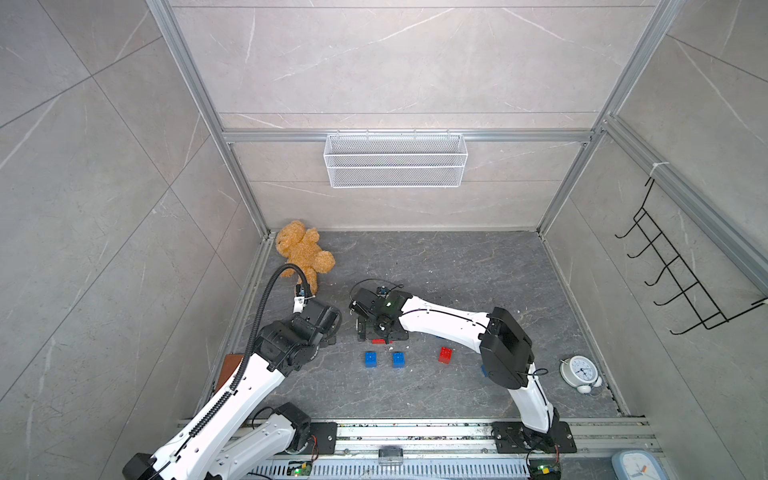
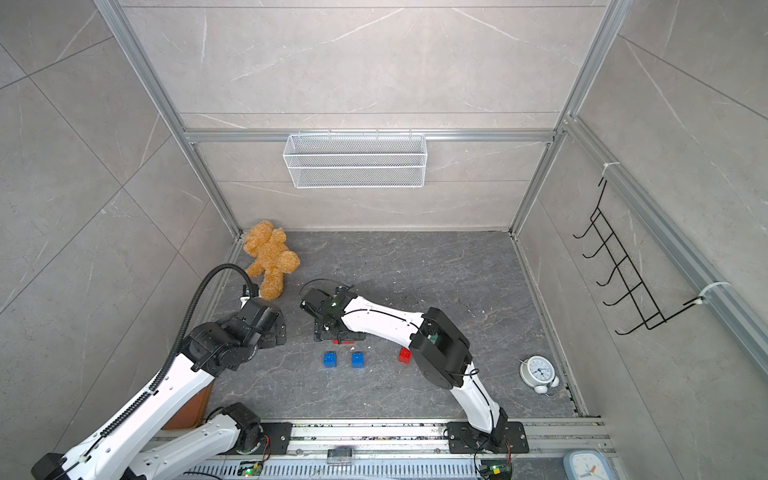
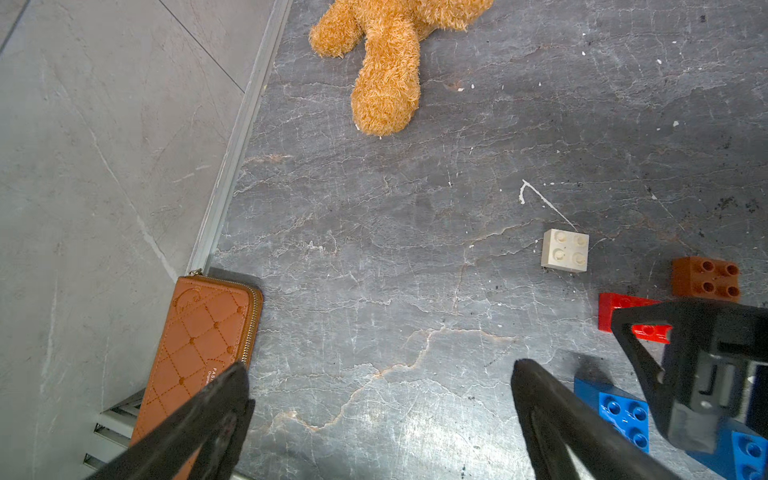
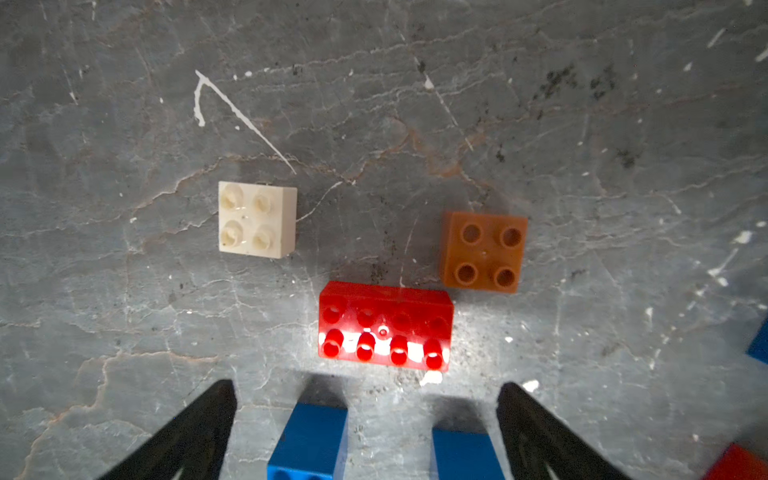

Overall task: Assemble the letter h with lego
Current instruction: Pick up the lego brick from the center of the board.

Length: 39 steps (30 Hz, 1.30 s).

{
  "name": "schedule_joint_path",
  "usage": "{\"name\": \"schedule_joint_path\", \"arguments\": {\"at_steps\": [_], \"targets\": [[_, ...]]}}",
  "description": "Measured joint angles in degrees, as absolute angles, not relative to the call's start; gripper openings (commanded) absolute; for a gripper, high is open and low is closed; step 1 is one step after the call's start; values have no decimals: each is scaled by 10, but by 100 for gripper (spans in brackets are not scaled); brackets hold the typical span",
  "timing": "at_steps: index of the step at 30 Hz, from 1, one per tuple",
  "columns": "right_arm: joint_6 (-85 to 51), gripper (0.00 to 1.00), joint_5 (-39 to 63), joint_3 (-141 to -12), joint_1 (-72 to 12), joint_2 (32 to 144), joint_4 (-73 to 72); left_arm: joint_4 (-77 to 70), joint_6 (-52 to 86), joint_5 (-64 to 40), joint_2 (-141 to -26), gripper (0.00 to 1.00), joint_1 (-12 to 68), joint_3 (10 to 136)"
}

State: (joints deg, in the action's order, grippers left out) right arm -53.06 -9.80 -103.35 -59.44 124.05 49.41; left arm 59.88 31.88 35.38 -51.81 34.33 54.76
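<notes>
In the right wrist view, a long red lego brick (image 4: 384, 326) lies on the floor with a white brick (image 4: 257, 219) and a brown brick (image 4: 484, 251) beyond it. Two blue bricks (image 4: 309, 440) (image 4: 463, 455) stand apart on the near side. My right gripper (image 4: 366, 395) hangs open above them, holding nothing. Both top views show the blue bricks (image 1: 370, 359) (image 1: 398, 360), a red brick (image 1: 445, 355) and the long red one (image 1: 381, 341). My left gripper (image 3: 380, 374) is open and empty over bare floor to the left of the bricks (image 3: 565, 250).
A tan teddy bear (image 1: 305, 251) lies in the back left corner. A brown wallet (image 3: 199, 345) rests against the left wall. A white alarm clock (image 1: 579, 372) stands at the right. A wire basket (image 1: 395, 160) hangs on the back wall and a black hook rack (image 1: 685, 274) on the right wall.
</notes>
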Motion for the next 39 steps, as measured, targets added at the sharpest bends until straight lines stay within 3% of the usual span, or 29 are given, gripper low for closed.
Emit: {"name": "schedule_joint_path", "arguments": {"at_steps": [18,39], "targets": [[-529,95,-102,-1041,-590,1290,505,595,316,352,-512,100,340,547],[-534,71,-102,-1018,-587,1291,481,595,314,344,-512,100,340,547]]}}
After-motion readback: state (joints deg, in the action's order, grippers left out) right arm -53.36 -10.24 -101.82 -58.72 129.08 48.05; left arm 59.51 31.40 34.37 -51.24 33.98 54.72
